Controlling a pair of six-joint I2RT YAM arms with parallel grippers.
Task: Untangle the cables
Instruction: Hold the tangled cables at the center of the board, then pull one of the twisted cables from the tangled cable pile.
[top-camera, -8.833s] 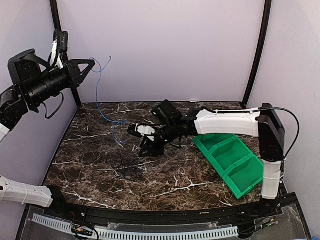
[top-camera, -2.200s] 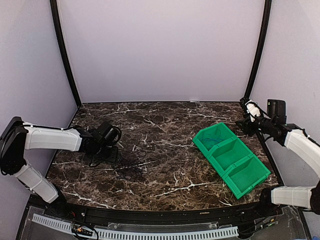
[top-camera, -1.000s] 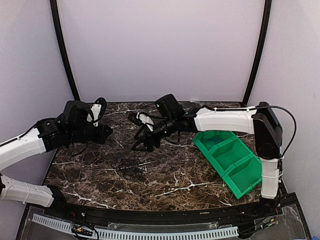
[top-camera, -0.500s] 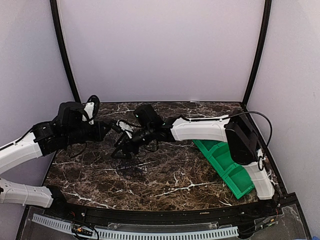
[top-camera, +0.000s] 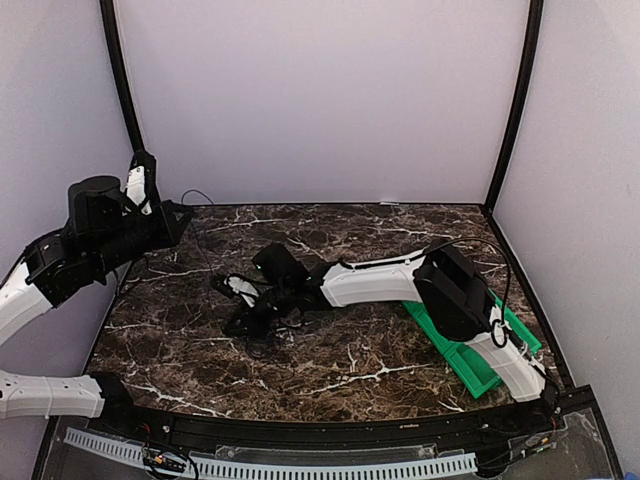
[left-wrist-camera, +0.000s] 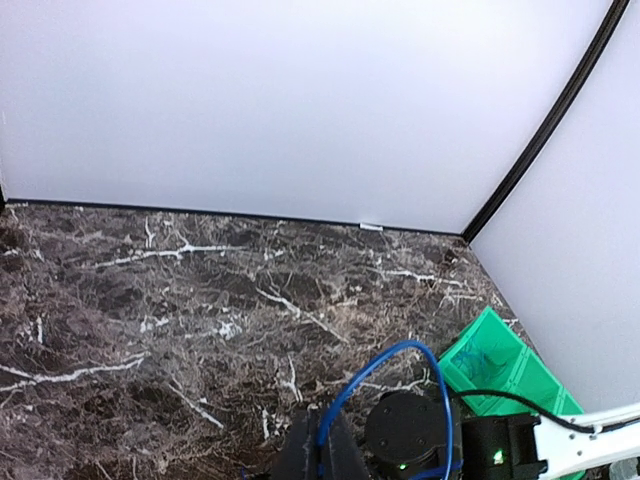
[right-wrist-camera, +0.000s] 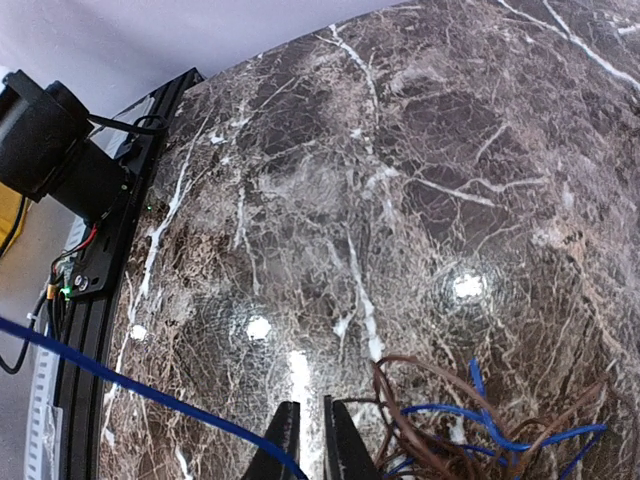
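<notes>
Dark marble with white veins makes up the surface, closed in by pale walls. From the top view, the left pincer hangs raised at the far left. The right pincer is stretched across to the middle and sits low, right over the heap of cables. A green bin lies behind that arm, well apart from the heap.

The left wrist view shows the left pincer pressed together on the blue cable, which arches up and to the right from between the fingers. The bin sits farther right.

In the right wrist view, the right pincer has only a slim gap between its fingers. The blue cable runs in taut from the left to the fingertips. It may be pinched there, but I cannot tell. The dark and blue cables lie just to the right.
</notes>
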